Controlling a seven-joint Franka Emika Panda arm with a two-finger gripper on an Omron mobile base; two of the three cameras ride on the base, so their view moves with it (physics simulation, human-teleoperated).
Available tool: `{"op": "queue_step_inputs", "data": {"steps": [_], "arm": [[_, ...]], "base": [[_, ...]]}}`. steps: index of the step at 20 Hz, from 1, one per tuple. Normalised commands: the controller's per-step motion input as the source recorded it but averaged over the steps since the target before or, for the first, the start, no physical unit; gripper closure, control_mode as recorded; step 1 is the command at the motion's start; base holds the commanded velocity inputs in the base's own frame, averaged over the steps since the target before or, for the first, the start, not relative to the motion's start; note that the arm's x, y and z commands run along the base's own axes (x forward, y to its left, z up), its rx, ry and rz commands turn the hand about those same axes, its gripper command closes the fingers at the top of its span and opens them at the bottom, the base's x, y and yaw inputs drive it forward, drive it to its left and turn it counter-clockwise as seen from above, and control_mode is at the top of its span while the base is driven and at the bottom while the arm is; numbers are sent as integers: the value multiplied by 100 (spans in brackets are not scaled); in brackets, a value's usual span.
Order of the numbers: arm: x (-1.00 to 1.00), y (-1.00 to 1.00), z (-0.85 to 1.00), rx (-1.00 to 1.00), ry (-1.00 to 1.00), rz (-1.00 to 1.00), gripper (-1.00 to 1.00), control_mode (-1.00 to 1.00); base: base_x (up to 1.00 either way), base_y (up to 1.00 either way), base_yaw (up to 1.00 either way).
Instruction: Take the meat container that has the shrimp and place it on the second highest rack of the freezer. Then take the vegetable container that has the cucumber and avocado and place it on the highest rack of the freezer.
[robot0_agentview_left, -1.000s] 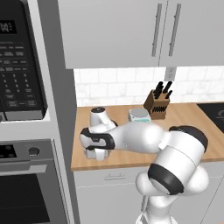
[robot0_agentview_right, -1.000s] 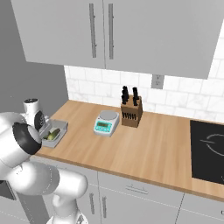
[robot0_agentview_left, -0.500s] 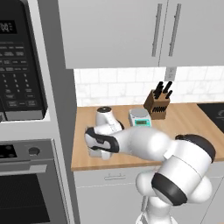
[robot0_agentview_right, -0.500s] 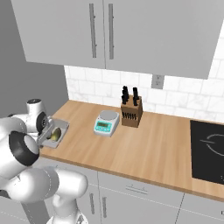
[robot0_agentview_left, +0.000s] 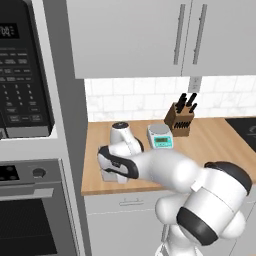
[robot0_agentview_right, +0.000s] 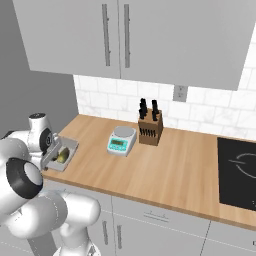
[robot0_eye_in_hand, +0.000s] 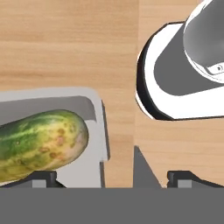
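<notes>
One tub: grey vegetable container (robot0_eye_in_hand: 94, 131) is sitting on the wooden surface (robot0_agentview_right: 175, 165) at its left end, beside the tall grey cabinet.
Contents: cucumber (robot0_eye_in_hand: 41, 142) is lying inside.
Tool: tool (robot0_eye_in_hand: 111, 177) is hovering close over the container's rim, fingers spread wide, gripping nothing.
Nearby: scale (robot0_agentview_right: 121, 140) and knife block (robot0_agentview_right: 150, 129) are standing further right.

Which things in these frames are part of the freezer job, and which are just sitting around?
Part of the job:
vegetable container at the counter's left end
cucumber lying in it
gripper, open, right over the container

Just sitting around:
kitchen scale
knife block
cooktop
microwave
oven
</notes>
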Motion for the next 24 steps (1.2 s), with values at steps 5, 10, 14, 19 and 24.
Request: {"op": "queue_step_inputs", "data": {"steps": [5, 10, 14, 19, 24], "arm": [[-4, 1, 0, 0, -10, 0, -100, -100], [0, 0, -19, 0, -8, 0, -100, -100], [0, 0, -34, 0, -6, 2, -100, -100], [2, 0, -23, 0, -1, 2, -100, -100], [0, 0, 0, 0, 0, 0, -100, -100]], "base": [[0, 0, 0], [0, 0, 0], [0, 0, 0], [0, 0, 0], [0, 0, 0]]}}
